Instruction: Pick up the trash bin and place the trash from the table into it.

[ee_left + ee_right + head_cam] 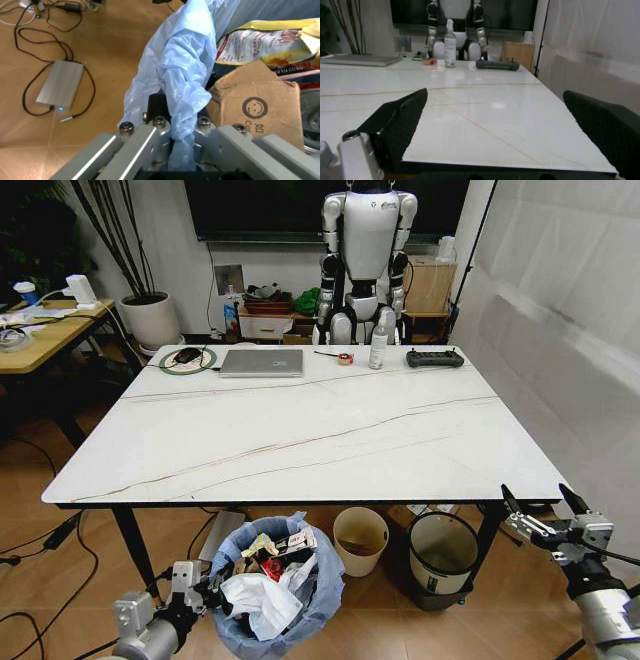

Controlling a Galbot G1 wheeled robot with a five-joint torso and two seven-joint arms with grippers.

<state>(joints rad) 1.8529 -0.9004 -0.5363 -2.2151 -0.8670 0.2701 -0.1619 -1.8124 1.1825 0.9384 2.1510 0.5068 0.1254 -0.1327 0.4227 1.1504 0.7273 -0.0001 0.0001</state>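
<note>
Clamped on the blue bag rim, the left gripper [208, 588] holds the trash bin [275, 585] below the table's [300, 430] near edge, trash [270, 570] seemingly all inside, while the right gripper [545, 515] hangs wide open and empty off the near right corner.

My left gripper [205, 592] sits low at my left side, its jaws pinched on the blue bag [182, 86]; my right gripper [546, 502] hovers level, fingers spread wide apart.
</note>
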